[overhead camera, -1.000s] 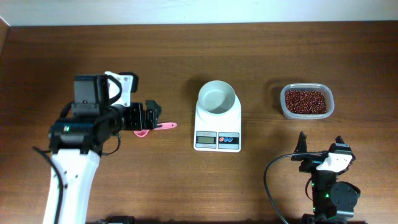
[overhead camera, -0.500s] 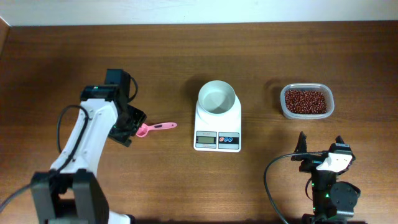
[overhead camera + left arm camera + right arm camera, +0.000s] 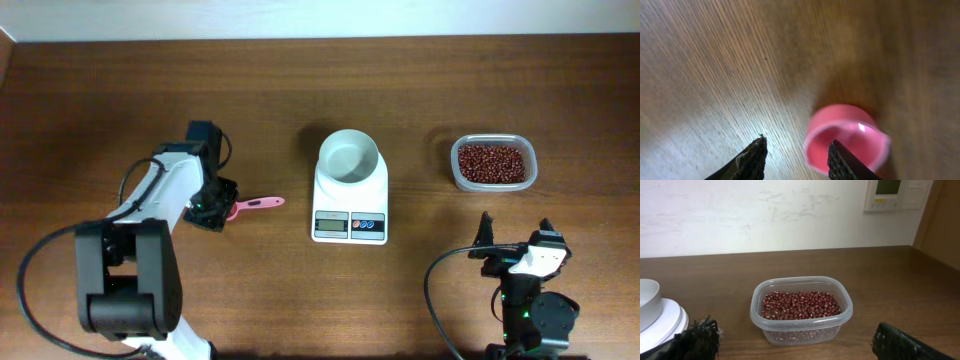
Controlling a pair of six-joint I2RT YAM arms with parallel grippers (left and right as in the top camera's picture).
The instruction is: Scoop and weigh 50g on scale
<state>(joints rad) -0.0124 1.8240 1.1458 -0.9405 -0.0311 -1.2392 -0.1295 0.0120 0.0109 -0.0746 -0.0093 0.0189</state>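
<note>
Overhead view of a wooden table [image 3: 400, 80] with a white scale [image 3: 350, 205] in the middle, its round white bowl [image 3: 350, 158] empty. All the dark red beans [image 3: 490, 162] lie in a clear tub [image 3: 533, 165] well off to the scale's right, so nothing has been weighed yet. A pink scoop [image 3: 255, 203] lies flat to the left of the scale, its handle pointing toward it. The left gripper [image 3: 797, 160] is low over the scoop's round cup [image 3: 847, 137], its fingers partly apart with the cup's near wall between them. One fingertip [image 3: 842, 162] sits at the cup's rim, and the cup's near wall lies inside the gap. The likely trouble starts there. If the jaws shut from here, they may pinch the cup's wall, or that finger may press the rim and tip, spin or skid the light scoop across the wood. Even a catch on the cup instead of the handle would probably leave the scoop awkward for digging into the tub. The right gripper [image 3: 801, 350] is parked near the tub, spread wide and holding nothing
</note>
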